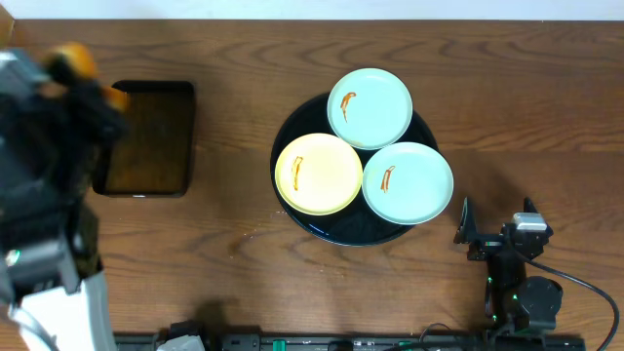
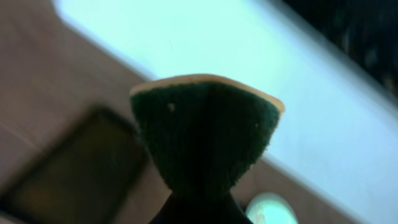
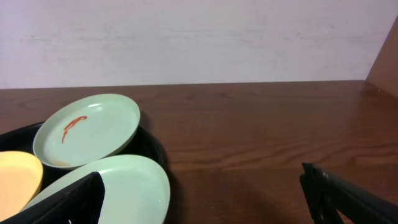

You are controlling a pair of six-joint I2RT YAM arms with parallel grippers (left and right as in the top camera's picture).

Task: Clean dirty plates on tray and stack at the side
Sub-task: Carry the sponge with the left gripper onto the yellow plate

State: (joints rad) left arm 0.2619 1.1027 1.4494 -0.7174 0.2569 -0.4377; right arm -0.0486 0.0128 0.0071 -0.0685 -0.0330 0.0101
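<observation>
Above small tray [image 1: 146,136], left pincer [image 2: 200,210] seemingly raised

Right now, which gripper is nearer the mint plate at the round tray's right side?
Right. The right gripper, open, is just right of that mint plate; the left gripper, shut on a sponge, is far left by the rectangular tray.

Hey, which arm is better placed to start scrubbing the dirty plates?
Left. The left fingers are shut on the sponge, though that arm sits far off near the rectangular tray. The right fingers are open and empty beside the round tray, likely better suited to steadying a plate.
</observation>
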